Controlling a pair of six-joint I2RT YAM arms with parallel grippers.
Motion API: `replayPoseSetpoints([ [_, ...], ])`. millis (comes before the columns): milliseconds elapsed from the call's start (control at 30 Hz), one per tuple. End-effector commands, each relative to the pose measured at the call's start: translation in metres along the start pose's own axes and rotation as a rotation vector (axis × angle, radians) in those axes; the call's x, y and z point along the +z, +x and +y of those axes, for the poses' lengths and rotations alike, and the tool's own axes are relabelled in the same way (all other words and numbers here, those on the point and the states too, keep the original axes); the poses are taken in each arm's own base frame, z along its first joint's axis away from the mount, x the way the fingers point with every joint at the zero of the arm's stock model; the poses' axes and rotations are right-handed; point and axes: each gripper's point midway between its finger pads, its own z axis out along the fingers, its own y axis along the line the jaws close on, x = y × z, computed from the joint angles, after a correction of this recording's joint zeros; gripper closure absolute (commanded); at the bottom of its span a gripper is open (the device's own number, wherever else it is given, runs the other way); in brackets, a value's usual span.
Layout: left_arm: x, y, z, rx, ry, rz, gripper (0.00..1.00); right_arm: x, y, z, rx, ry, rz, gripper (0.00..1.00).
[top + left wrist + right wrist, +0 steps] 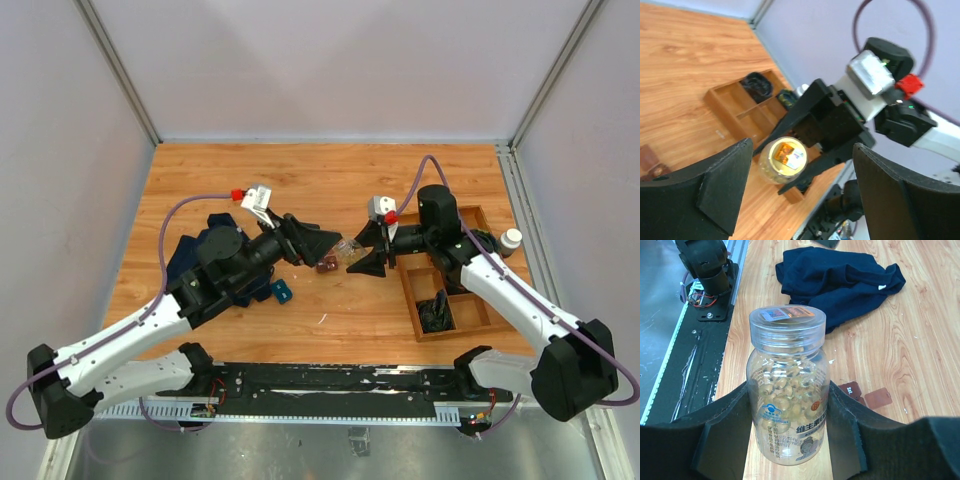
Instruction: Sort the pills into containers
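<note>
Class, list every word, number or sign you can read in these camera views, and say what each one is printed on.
"维生素": big print on the pill bottle label; the rest curves out of sight.
Smaller print on that label: too small to read.
Lid sticker: blurred, unreadable.
White mark on the reddish-brown box: too small to read.

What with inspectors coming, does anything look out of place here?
A crumpled dark blue cloth lies on the table by the left arm; it has nothing to do with the sorting job.
</note>
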Motion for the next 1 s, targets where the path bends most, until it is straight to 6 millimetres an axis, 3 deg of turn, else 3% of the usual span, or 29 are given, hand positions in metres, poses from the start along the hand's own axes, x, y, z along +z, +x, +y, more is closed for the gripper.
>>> replayPoseSetpoints([
  [0, 0.007, 0.011, 0.029, 0.066, -0.170, 0.035, 0.17, -0.003, -0.012, -0.009, -0.044, 0.028, -0.005, 0.98],
  [133, 0.013, 0.015, 0.025, 0.082, -0.152, 0.056, 0.29, -0.003, -0.011, -0.009, -0.042, 0.028, -0.005, 0.98],
  [267, 0.020, 0.022, 0.017, 0.075, -0.114, 0.090, 0.34, -0.003, -0.011, -0.009, -0.044, 0.028, -0.004, 0.98],
  [667, 0.025, 0.032, 0.006, 0.073, -0.073, 0.122, 0.39, -0.003, -0.011, -0.009, -0.043, 0.030, 0.000, 0.98],
  [833, 0.028, 0.038, 0.008, 0.083, -0.080, 0.144, 0.48, -0.003, -0.011, -0.009, -0.044, 0.030, 0.000, 0.98],
  [967, 0.028, 0.040, 0.008, 0.090, -0.084, 0.155, 0.48, -0.003, -0.011, -0.010, -0.044, 0.033, 0.002, 0.98],
])
